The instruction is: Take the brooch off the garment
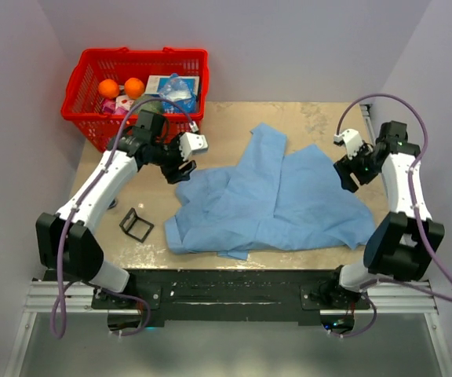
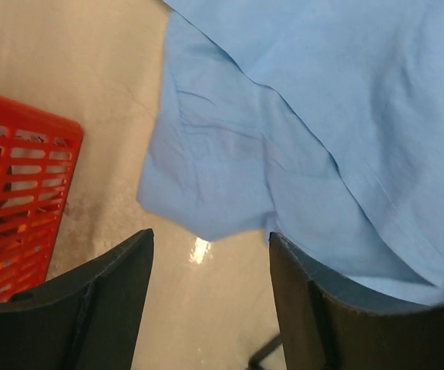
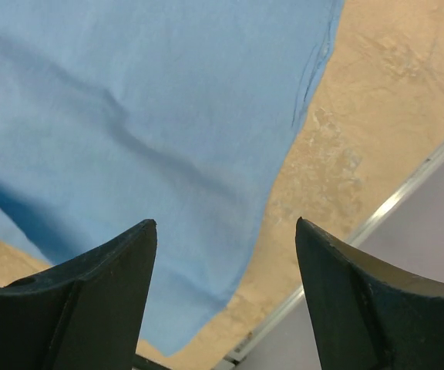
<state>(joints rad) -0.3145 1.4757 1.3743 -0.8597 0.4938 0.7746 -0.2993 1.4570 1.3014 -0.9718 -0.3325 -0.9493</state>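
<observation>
Your garment [image 1: 281, 200] is lying rumpled and light blue by the near edge, long axis running left to right. Your left gripper [image 2: 210, 308] and right gripper [image 3: 226, 301] are hovering at its ends, fingers spread, gripping nothing. One sleeve [image 1: 267, 141] is pointing at the far edge.

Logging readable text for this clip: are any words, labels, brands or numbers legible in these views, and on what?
No text can be read in any view.
In the red basket, the blue-and-white pack carries some print, but it is too small and blurred to read.
On the light blue shirt, no label or lettering shows.
</observation>
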